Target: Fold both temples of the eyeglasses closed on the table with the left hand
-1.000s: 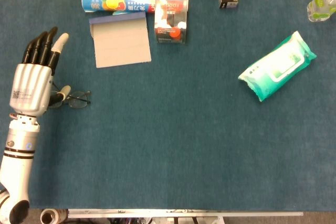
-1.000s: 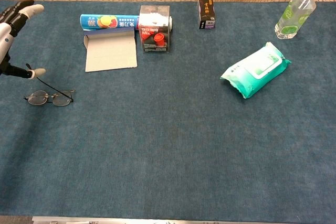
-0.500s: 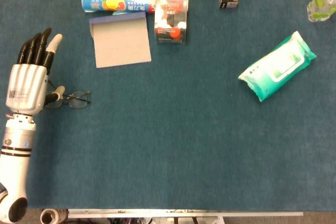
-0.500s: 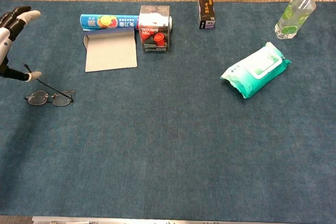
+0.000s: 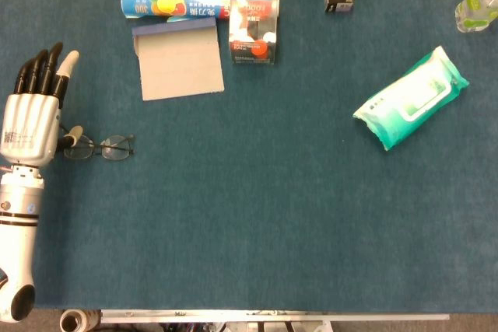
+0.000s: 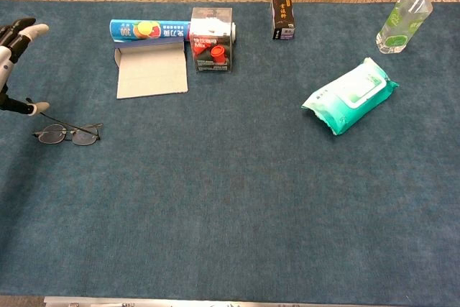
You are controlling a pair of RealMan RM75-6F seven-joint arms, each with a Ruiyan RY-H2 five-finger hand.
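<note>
Eyeglasses [image 5: 97, 147] lie flat on the blue carpet-like table cover [image 5: 257, 215], at about 9 o'clock of the head view, near the left edge. Thin dark wire frame, two roundish lenses, lying crosswise.

Left hand [image 5: 31, 118] sits just to the 9 o'clock side of the glasses. Fingers straight and together, pointing toward 12 o'clock; thumb out toward the glasses, its pale tip at or just beside the nearest lens end. Contact cannot be judged from above. Hand holds nothing, fingers extended.

Chest view catches only the edge of the left hand [image 6: 13, 55] at the frame border. It shows the glasses [image 6: 67, 134] from a low angle, with a thin temple line running from the frame's 3 o'clock end up toward the thumb tip. Whether the temples are folded cannot be told in either view.

Right hand shows in neither view.

Materials: hand back is silver metal, fingers black with pale tips. At 12 o'clock of the glasses, a flat grey card box [image 5: 179, 60], a printed glossy tube [image 5: 175, 4], a small red-and-black carton [image 5: 253, 33]. At 3 o'clock, a soft green wipes pack [image 5: 411, 97].
</note>
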